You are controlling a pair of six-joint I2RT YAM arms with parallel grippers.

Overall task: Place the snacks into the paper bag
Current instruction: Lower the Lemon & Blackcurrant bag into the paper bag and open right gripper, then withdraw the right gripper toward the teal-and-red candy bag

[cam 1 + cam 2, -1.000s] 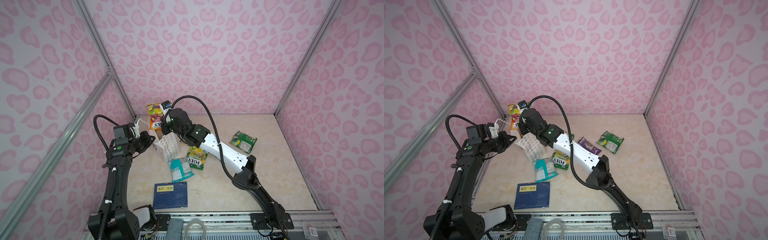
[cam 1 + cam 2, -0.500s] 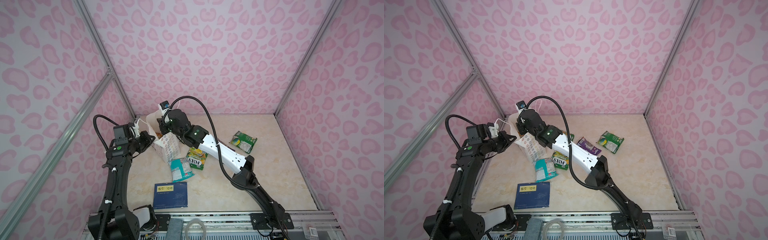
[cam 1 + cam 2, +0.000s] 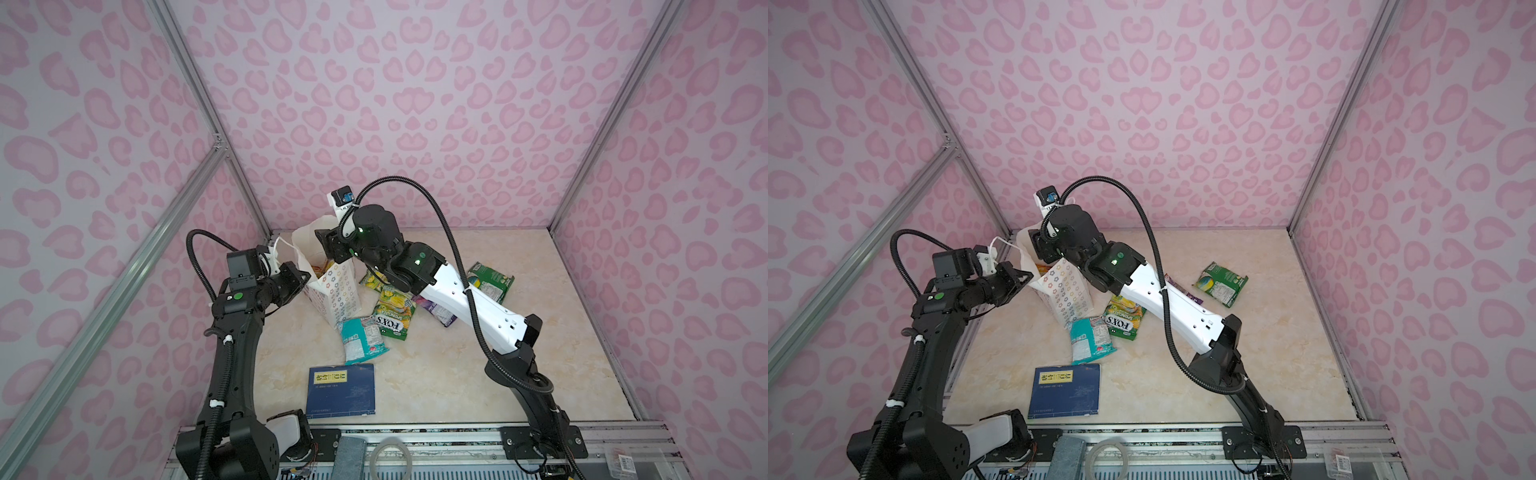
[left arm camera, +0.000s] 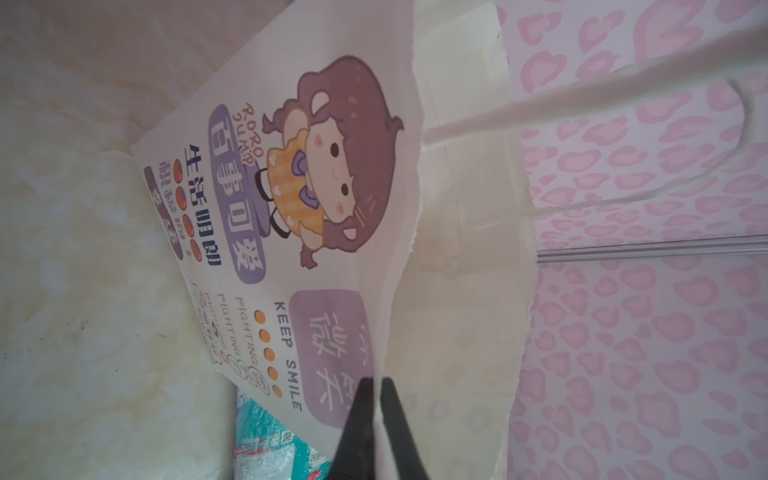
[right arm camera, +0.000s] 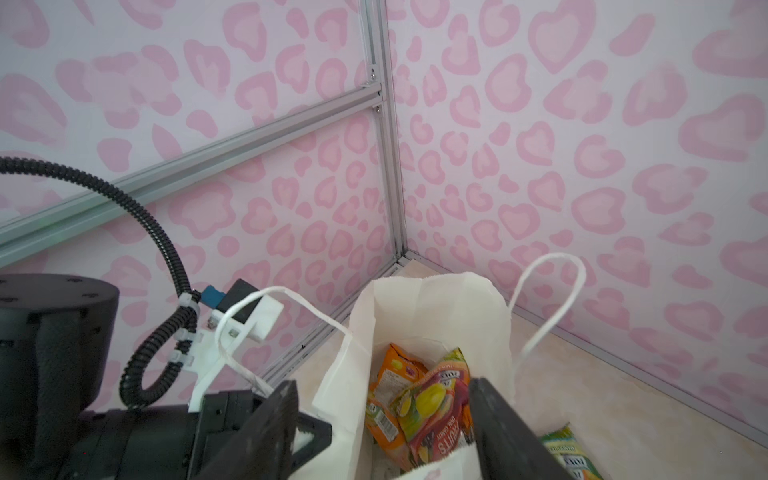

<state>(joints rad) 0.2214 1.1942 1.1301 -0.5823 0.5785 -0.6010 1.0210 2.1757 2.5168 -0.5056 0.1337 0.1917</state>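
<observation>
Over the paper bag (image 5: 432, 303), right tool (image 5: 384, 386) gapes; its camera reveals perhaps two snacks (image 5: 432, 409).

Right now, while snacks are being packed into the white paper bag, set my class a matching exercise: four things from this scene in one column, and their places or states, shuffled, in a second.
Column A
1. orange glossy snack packet
2. teal glossy snack packet
3. flat dark-blue book with yellow label
4. left gripper

Column B
a. shut on the rim of the white flowered paper bag
b. lying on the table nearest its front edge
c. lying inside the bag
d. lying on the table at the bag's foot

Pairs: 1-c, 2-d, 3-b, 4-a
</observation>
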